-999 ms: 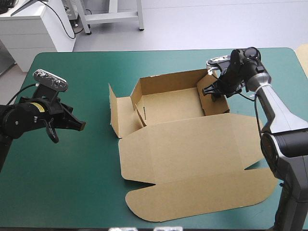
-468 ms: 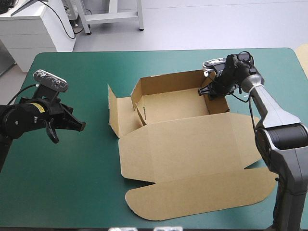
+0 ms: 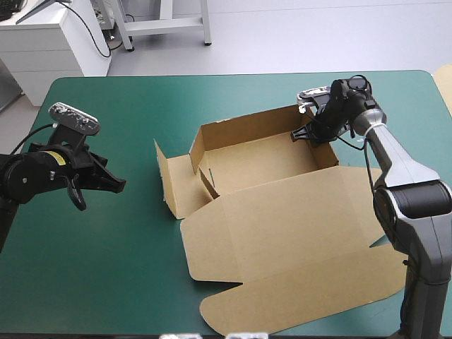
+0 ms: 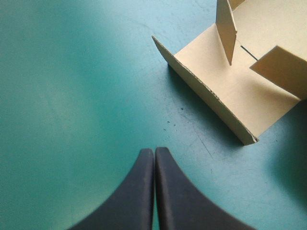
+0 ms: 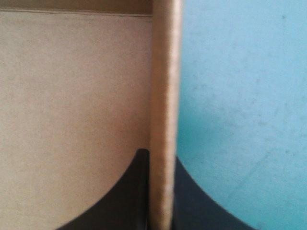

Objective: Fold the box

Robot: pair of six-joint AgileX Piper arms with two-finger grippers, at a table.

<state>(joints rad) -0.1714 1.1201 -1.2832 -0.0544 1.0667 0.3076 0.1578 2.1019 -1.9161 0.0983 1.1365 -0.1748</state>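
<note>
The left gripper (image 3: 119,185) hung over the teal-green cover (image 3: 106,268) at the table's left, black fingers (image 4: 139,191) pressed together on nothing. Ahead of it stood the left flap (image 4: 240,96) of the brown box (image 3: 261,166). The box sat mid-table with its walls raised and its lid (image 3: 296,240) flat toward the near edge. The right gripper (image 3: 304,134) pinched its right wall (image 5: 163,96) near the far corner.

Left wrist view crops the box (image 4: 230,91) — right one blurs its wall (image 5: 163,96).
</note>
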